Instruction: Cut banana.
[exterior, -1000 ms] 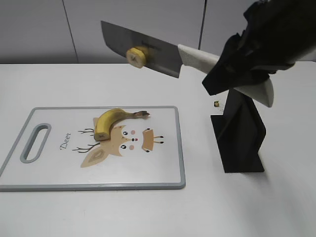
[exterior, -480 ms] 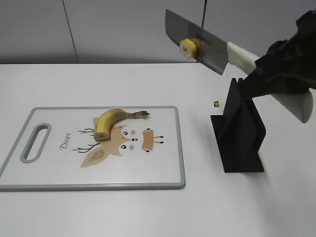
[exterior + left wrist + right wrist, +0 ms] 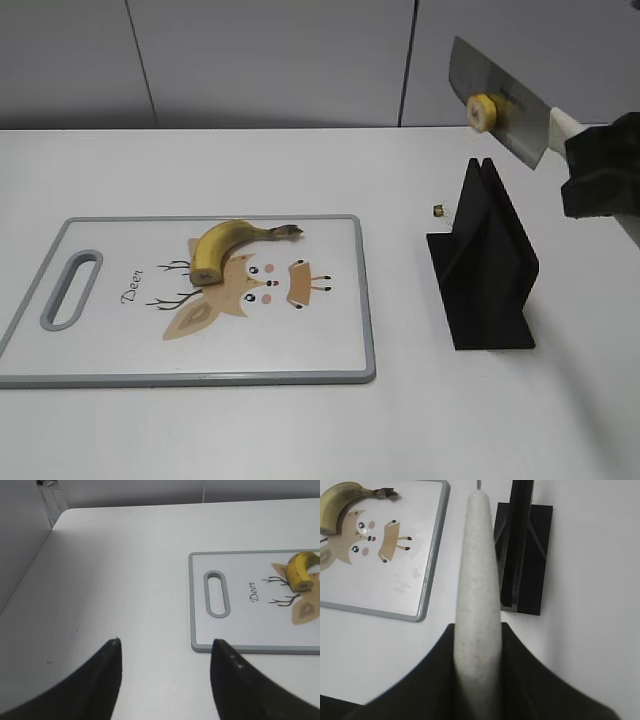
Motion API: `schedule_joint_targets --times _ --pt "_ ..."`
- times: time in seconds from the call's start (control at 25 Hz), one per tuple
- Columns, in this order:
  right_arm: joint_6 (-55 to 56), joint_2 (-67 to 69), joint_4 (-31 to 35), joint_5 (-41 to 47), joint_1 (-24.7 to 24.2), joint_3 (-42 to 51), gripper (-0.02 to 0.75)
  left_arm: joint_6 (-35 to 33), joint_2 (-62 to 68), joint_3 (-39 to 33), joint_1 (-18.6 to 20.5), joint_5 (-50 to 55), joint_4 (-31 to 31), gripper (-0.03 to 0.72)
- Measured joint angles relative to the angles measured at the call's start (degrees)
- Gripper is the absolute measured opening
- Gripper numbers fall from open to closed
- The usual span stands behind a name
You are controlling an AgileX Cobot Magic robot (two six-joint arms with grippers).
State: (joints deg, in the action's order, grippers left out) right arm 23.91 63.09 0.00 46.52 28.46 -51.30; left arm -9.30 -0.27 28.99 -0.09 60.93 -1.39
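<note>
black knife stand [image 3: 485,262] stands beside cutting board [image 3: 330,350], apart.

White table [image 3: 200,430] with cutting board [image 3: 330,350], black knife stand [image 3: 485,270].

Right gripper [image 3: 476,645]: dark jaws clamped on both sides of pale speckled knife handle [image 3: 476,570], handle running up frame centre. Black slotted knife stand [image 3: 524,550] on white bench [image 3: 590,580], just right of handle. Grey-rimmed cutting board [image 3: 395,575] upper left; banana [image 3: 342,502] lying on it over deer print [image 3: 367,537], dark stem pointing right.
</note>
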Motion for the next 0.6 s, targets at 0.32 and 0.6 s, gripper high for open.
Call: schedule_joint_targets --times 0.32,0.6 --pt "9.06 0.05 -5.43 -0.47 0.0 0.92 0.161 0.28 0.0 0.0 0.49 -0.27 0.0 0.524" --pt "12.13 0.56 -6.3 -4.31 0.0 4.37 0.161 0.32 0.0 0.0 0.56 -0.27 -0.52 0.55"
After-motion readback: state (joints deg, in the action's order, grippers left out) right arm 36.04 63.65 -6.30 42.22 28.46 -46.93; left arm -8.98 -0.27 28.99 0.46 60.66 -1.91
